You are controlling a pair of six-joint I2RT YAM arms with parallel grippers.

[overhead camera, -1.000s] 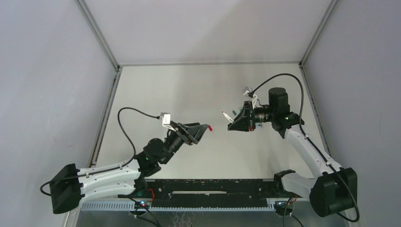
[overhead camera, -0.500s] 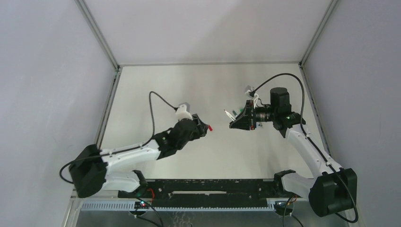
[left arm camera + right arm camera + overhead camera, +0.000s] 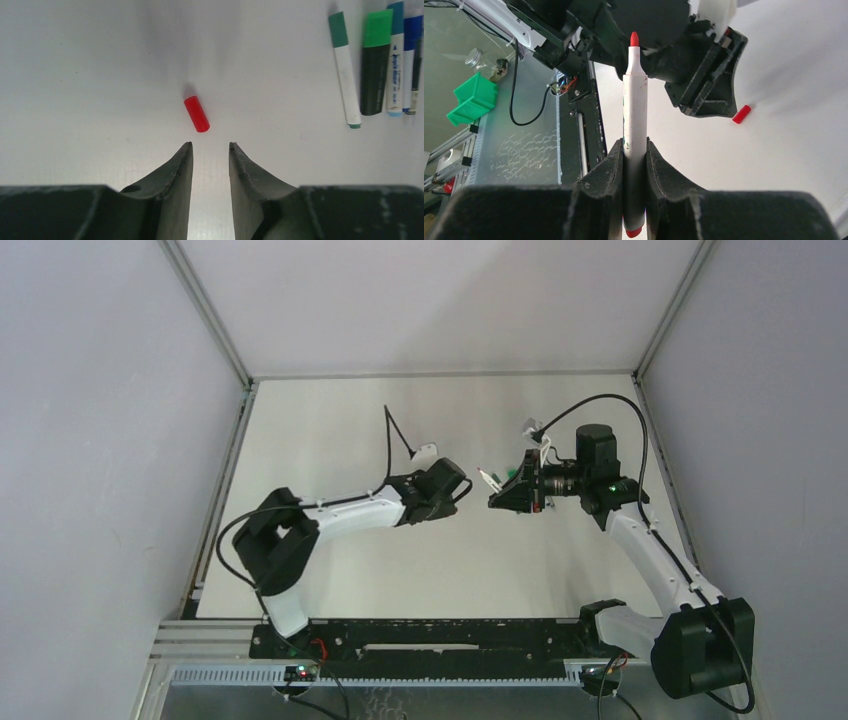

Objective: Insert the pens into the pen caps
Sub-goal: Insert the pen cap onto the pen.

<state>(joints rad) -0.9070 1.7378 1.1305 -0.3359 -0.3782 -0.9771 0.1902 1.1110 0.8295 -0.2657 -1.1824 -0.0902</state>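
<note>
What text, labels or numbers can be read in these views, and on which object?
Blue-ended marker: dark print runs along its white barrel, too small and blurred to read.
Red-tipped pen held in the right gripper: only smudges on the barrel, no legible text.
Nothing else shows any legible writing.

Your left arm [image 3: 340, 512] has swung out of the near left corner and now reaches across the table [image 3: 330, 430] toward the middle. Its shoulder has turned and its cable [image 3: 392, 430] is thrown up in a taller arc. Your left gripper [image 3: 210, 146] has travelled to the red cap [image 3: 196, 114], which now lies just ahead of the fingertips without touching them. From above, the gripper hides the cap you could see before. The jaws have narrowed, though a gap remains with nothing in it.
</note>
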